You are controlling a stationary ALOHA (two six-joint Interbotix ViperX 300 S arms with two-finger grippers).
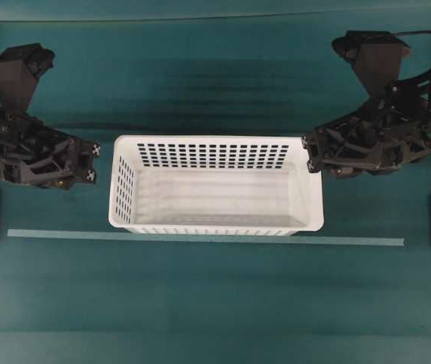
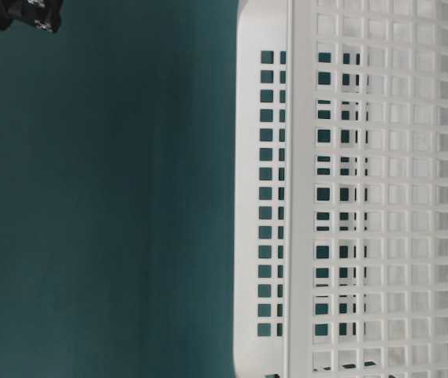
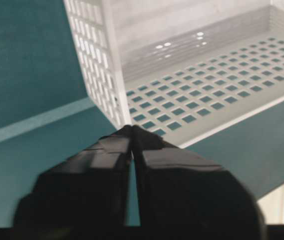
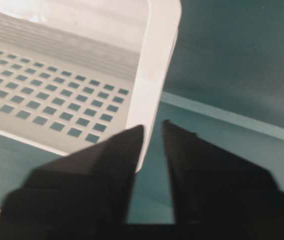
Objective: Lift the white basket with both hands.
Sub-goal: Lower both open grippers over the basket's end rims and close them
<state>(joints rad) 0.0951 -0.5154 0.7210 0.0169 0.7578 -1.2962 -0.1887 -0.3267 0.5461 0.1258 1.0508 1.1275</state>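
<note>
Nearest the front edge of the teal table (image 1: pixel 215 303), a pale tape strip (image 1: pixel 200 237) is running left to right, just in front of the white basket (image 1: pixel 215 186).

Item, basket: sitting upright and empty at mid-table, long sides parallel to the strip, front wall touching or almost touching it.

Item, left gripper (image 1: pixel 92 161): hanging just beside the basket's left short wall, apart from it. Fingers (image 3: pixel 107 150) are showing pressed together at the tips, only a hairline gap lower down, pinching nothing, and pointing at the near left corner.

Item, right gripper (image 1: pixel 307 154): sitting at the basket's back right corner, its tips over or against the rim (contact cannot be told). Fingers (image 4: pixel 117 150) are standing slightly spread, a narrow gap between them; the rim corner is lying just ahead, not yet between them.

Step in hand, judged: approaching and spreading for the two end grips. Doing it well is calling for both pairs of jaws to widen past the rolled rim, straddle the short walls at matching points, and close before any rise, so the basket is coming up level rather than tipping.

Room: bare cloth is lying open behind and in front; each arm's bulk is crowding the ends, so clearance there is slim.
</note>
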